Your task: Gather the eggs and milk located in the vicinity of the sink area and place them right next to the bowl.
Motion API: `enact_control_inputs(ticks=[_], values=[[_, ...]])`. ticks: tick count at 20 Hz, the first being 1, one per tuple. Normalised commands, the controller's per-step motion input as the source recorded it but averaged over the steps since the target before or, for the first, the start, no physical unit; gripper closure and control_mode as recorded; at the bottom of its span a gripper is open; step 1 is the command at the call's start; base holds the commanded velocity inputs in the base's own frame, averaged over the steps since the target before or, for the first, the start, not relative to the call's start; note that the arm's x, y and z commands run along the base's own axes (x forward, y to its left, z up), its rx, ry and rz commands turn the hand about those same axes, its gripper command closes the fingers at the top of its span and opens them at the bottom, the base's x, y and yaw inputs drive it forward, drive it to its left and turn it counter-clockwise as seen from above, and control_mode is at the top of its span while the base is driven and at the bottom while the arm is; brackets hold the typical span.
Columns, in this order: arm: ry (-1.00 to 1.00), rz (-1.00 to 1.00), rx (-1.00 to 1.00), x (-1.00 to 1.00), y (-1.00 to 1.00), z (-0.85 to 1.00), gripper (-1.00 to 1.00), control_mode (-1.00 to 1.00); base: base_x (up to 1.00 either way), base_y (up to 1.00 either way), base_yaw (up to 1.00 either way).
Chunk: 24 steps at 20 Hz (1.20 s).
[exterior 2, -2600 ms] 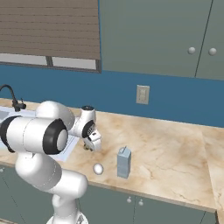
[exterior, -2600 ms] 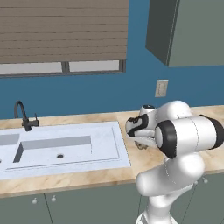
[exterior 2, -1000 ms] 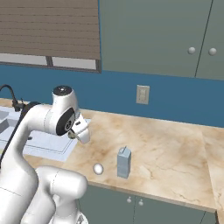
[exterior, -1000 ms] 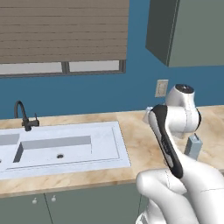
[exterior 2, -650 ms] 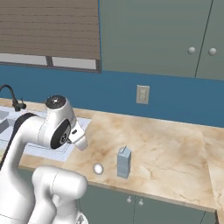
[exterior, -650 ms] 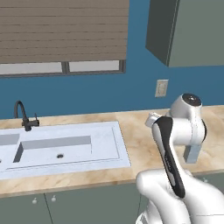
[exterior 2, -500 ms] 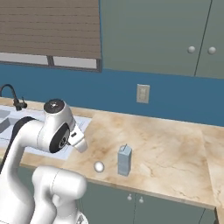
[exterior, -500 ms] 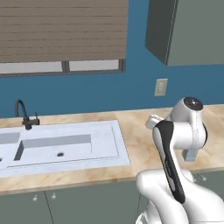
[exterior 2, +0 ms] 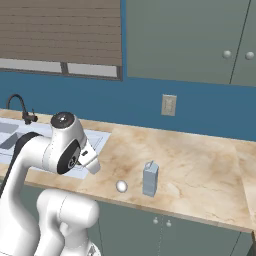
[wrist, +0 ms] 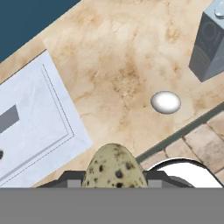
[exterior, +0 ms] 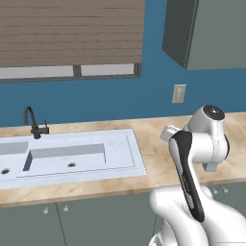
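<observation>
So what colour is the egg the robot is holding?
Tan with dark speckles, seen best in the hand view: the held egg.

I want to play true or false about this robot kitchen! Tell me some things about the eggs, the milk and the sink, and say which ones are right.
1. The white egg lies on the counter close to the milk carton. True.
2. The milk carton is lying on its side. False: it stands upright.
3. A speckled egg sits between the fingers of the gripper. True.
4. The white egg is inside the sink. False: it is on the counter, off to the side of the sink.
5. The faucet is white. False: it is thin, curved and black.
</observation>
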Motion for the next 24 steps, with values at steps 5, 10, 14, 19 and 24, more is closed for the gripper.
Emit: enact_control_inputs(ticks=[5, 10, 14, 19, 24], values=[[0.0, 0.0, 0.0, 0.0, 0.0, 0.0, 1.0, 1.0, -0.05, 0.63, -0.01], [0.0, 0.0, 0.0, 0.0, 0.0, 0.0, 1.0, 1.0, -0.01, 0.72, -0.03], [0.0, 0.0, 0.0, 0.0, 0.0, 0.0, 1.0, 1.0, 0.0, 0.77, -0.03], [0.0, 0.0, 0.0, 0.0, 0.0, 0.0, 1.0, 1.0, 0.0, 0.77, -0.02], [0.0, 0.0, 0.0, 0.0, 0.0, 0.0, 1.0, 1.0, 0.0, 0.77, -0.01]])
